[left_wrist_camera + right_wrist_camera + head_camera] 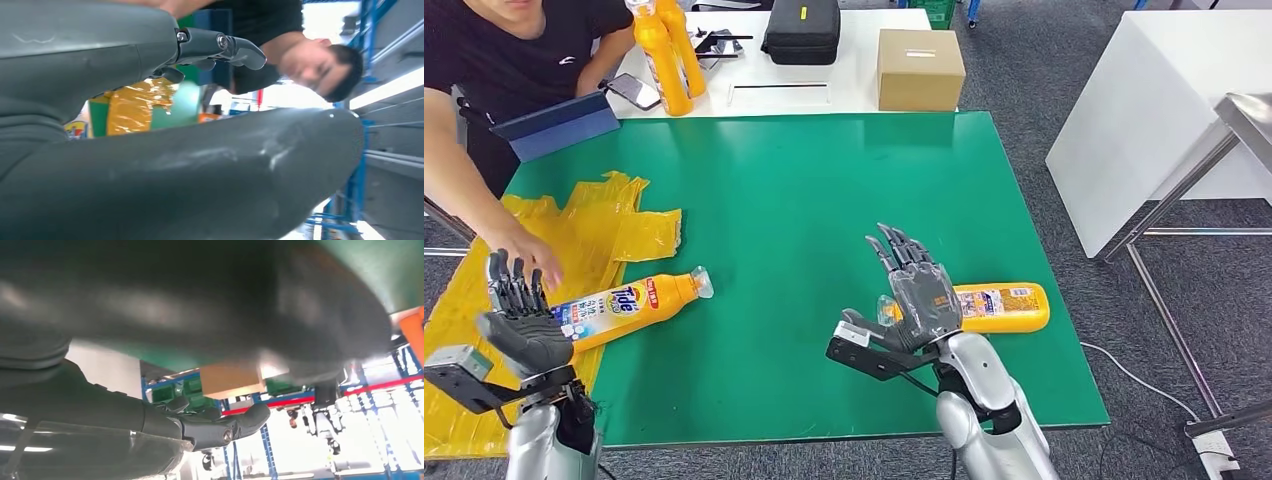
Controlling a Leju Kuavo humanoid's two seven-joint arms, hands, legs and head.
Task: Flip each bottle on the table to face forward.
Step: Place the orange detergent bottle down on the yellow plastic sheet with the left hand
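Right hand [921, 295] lower centre of head view: fingers spread wide, holding nothing, above neck end of right bottle [1004, 307], which lies on its side on green mat [824, 200]. Contact unclear. Left hand [519, 320] lower left: fingers upright, apart, empty, just beside left bottle [624, 302] lying label-up, partly on yellow bag [584, 235]. Person's hand [529, 255] on bag. Two more bottles [667, 45] standing upper left. Cardboard box [919, 68] top centre; right wrist view shows box [231, 380] too.
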